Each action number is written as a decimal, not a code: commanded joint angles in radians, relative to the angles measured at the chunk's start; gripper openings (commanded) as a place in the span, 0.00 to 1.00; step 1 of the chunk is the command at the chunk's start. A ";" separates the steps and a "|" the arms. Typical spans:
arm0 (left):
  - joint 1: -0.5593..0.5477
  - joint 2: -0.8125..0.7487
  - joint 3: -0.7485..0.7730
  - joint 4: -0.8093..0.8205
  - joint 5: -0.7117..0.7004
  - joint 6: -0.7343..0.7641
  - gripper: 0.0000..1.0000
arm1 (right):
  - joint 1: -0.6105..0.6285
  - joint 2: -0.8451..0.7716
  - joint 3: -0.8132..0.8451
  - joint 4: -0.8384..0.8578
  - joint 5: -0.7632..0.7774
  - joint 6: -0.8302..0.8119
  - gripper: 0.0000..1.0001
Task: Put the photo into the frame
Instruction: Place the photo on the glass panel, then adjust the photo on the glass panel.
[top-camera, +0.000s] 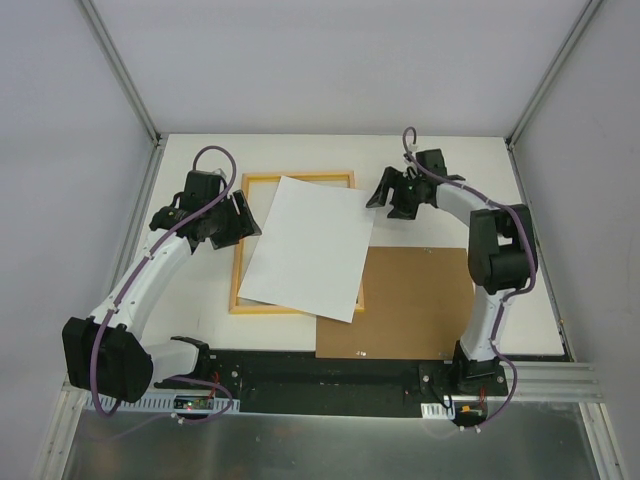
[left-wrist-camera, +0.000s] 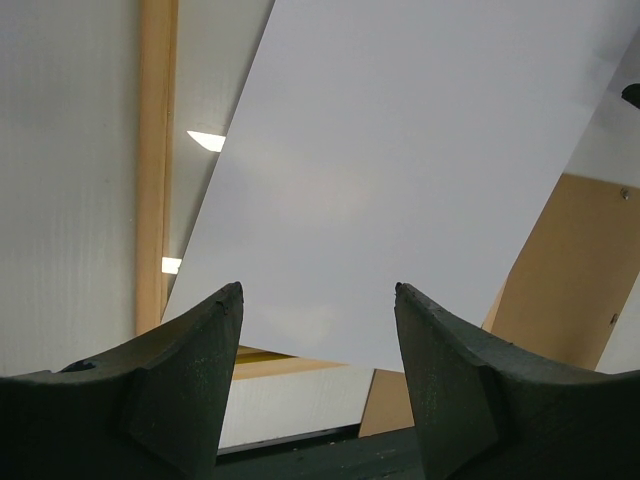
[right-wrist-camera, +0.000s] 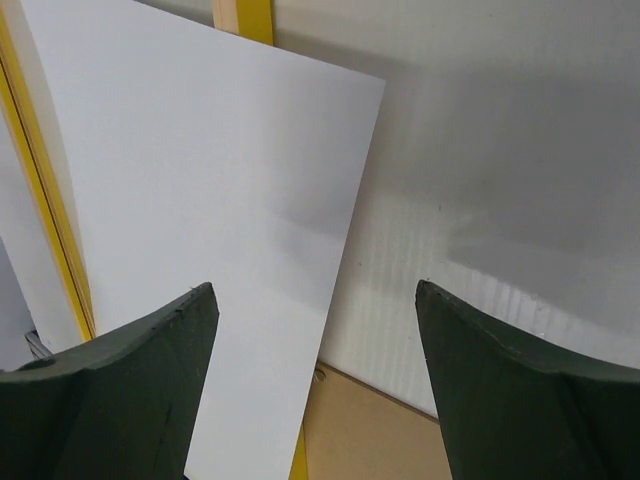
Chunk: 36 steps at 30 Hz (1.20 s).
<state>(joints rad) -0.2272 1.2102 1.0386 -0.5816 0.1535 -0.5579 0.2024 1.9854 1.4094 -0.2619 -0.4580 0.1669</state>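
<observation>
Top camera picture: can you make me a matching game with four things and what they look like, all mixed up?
Things:
1. the photo
2. the frame
3. backing board
4. left gripper

Looks:
A. brown, lying flat
B. open, beside the sheet's left edge
C. white side up, lying crooked
D. wood-coloured, partly covered by the sheet

Pairs: 1-C, 2-D, 3-A, 4-B

Top view: high overhead, looking down. Wrist views: close, low, facing inward; all share photo (top-camera: 308, 248).
</observation>
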 joint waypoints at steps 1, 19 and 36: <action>0.009 0.000 0.026 -0.001 0.011 0.018 0.61 | 0.011 -0.089 -0.131 0.203 -0.027 0.135 0.82; 0.009 0.000 0.017 0.005 0.026 0.015 0.61 | 0.068 -0.192 -0.452 0.550 -0.039 0.305 0.63; 0.009 0.003 0.017 0.005 0.026 0.016 0.61 | 0.080 -0.189 -0.386 0.471 -0.037 0.248 0.01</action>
<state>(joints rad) -0.2272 1.2106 1.0386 -0.5812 0.1589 -0.5583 0.2810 1.8324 0.9379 0.2634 -0.4831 0.4786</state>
